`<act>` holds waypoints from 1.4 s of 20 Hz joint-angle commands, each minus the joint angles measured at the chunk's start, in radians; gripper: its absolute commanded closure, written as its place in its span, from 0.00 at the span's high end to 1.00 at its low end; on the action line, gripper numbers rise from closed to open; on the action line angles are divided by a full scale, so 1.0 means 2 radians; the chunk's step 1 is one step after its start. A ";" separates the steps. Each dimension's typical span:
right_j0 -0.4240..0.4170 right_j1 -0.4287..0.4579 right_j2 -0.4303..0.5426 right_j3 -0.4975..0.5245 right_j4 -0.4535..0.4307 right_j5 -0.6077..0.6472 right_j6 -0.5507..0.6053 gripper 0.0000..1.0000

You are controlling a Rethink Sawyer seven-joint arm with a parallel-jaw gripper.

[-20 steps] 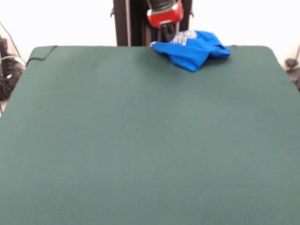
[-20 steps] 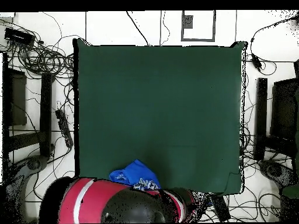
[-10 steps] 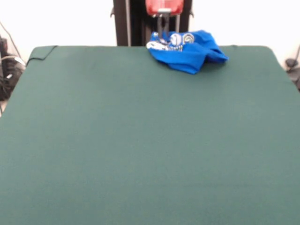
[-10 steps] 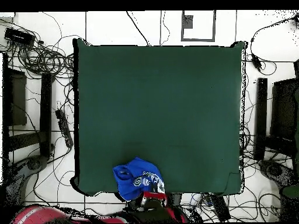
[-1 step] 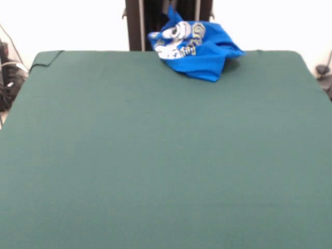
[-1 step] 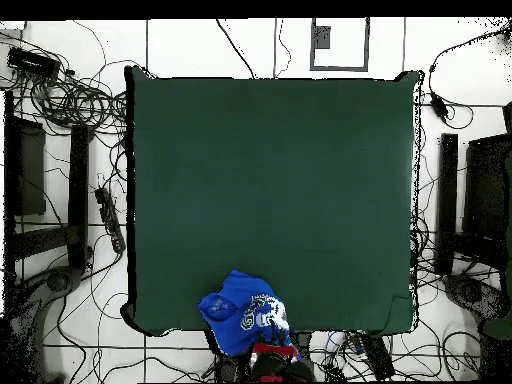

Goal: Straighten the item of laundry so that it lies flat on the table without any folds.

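Observation:
The item of laundry (image 5: pixel 192 46), a bright blue T-shirt with a white-grey emblem and lettering, is bunched at the far edge of the green table (image 5: pixel 155 155). One part of it is pulled up into a peak that reaches the picture's top, while its lower folds rest on the cloth. In the overhead view the shirt (image 6: pixel 240 310) hangs over the table's (image 6: pixel 270 180) bottom edge. The red gripper (image 6: pixel 272 350) sits right at the shirt's raised part, shut on it. The front view shows only the gripper's fingertips.
The black pedestal column (image 5: pixel 150 26) stands just behind the shirt. Tangled cables (image 6: pixel 70 100) and black stands (image 6: pixel 445 200) ring the table on the floor. The green cloth stretches wide away from the shirt.
The gripper has risen almost out of the front view's top, pulling part of the shirt up with it. The emblem and lettering now face the front, and the arm's bulk has left the overhead view.

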 commanded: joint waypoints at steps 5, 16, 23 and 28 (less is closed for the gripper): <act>-0.228 -0.278 0.339 0.076 0.120 0.247 -0.195 0.00; -0.326 -0.405 0.466 0.070 0.265 0.340 -0.378 0.00; -0.323 -0.416 0.479 0.000 0.308 0.418 -0.438 0.00; -0.303 -0.371 0.485 -0.075 0.292 0.477 -0.412 0.00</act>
